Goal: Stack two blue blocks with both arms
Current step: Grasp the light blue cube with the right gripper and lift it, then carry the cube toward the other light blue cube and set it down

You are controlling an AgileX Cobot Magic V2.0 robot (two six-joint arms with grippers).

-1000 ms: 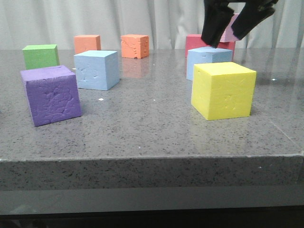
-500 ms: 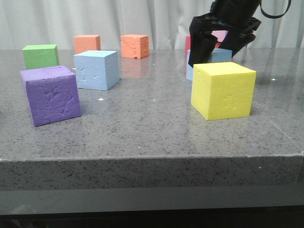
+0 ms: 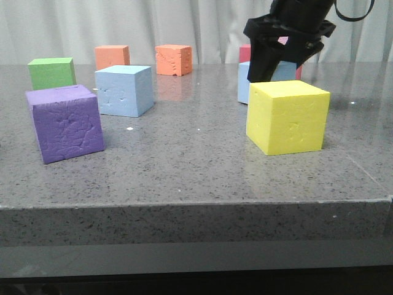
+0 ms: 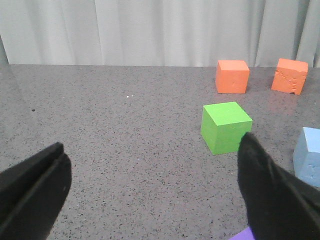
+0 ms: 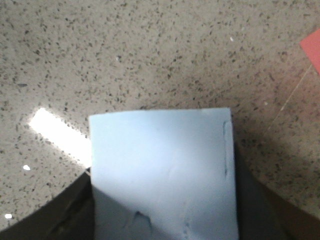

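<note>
One pale blue block sits on the grey table at centre-left; its edge also shows in the left wrist view. The other blue block stands behind the yellow cube. My right gripper reaches down over it, one finger on each side. In the right wrist view the block fills the gap between the jaws of the right gripper, both fingers against its sides. My left gripper is wide open and empty above bare table. It is out of the front view.
A purple cube stands front-left and a green cube behind it. Two orange cubes sit at the back. A red cube is behind the right gripper. The table's front edge is near.
My right gripper came down from above and closed round the right blue block. The block has shifted slightly to the left. The left blue block has not moved.
</note>
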